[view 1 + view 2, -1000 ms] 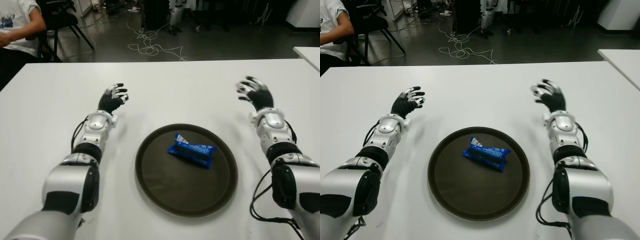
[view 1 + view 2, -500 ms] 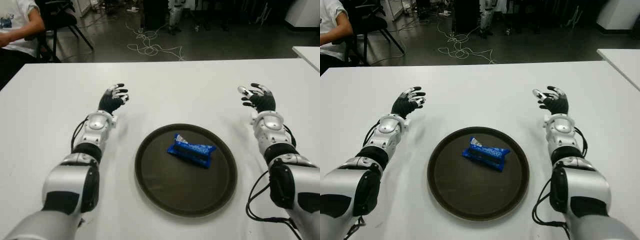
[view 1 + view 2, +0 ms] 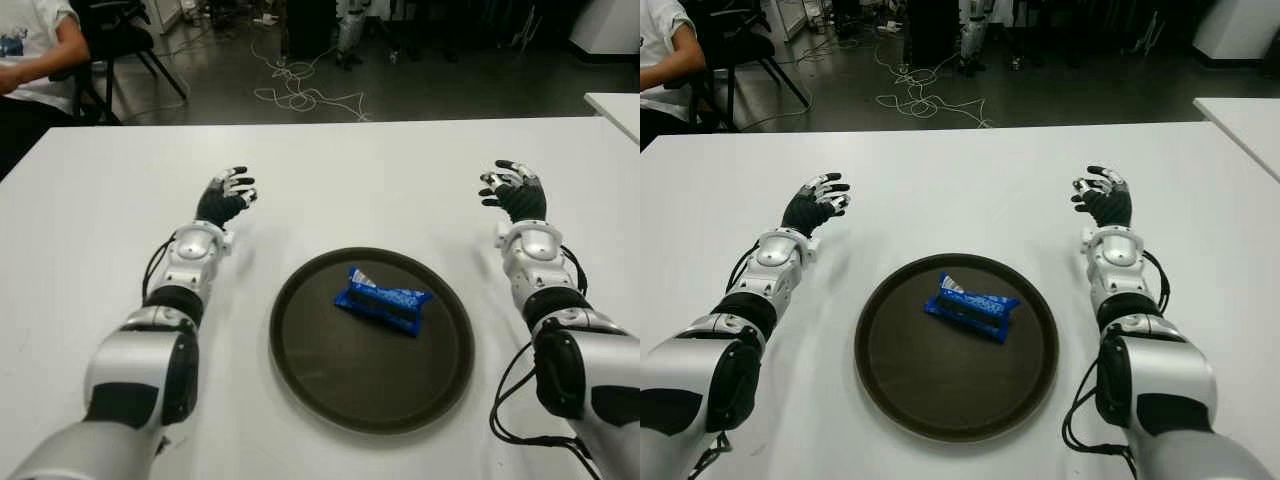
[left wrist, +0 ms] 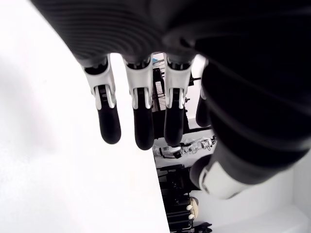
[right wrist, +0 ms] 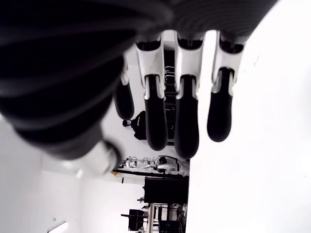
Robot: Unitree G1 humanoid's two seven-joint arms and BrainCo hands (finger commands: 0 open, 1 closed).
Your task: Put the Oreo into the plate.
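Note:
A blue Oreo packet (image 3: 384,301) lies inside the round dark plate (image 3: 320,370) at the middle of the white table (image 3: 350,180), a little towards the plate's far side. My left hand (image 3: 224,198) is over the table to the left of the plate, fingers relaxed and holding nothing. My right hand (image 3: 516,190) is to the right of the plate, fingers relaxed and holding nothing. Both wrist views show fingers (image 4: 138,116) (image 5: 184,121) above the white surface and the room beyond it.
A person in a white shirt (image 3: 30,50) sits by a black chair beyond the table's far left corner. Cables (image 3: 300,95) lie on the dark floor behind the table. Another white table's corner (image 3: 615,105) shows at the right.
My right hand has drawn back towards me and slightly to the right, settling lower beside the plate. The left hand, the packet and the plate have not moved.

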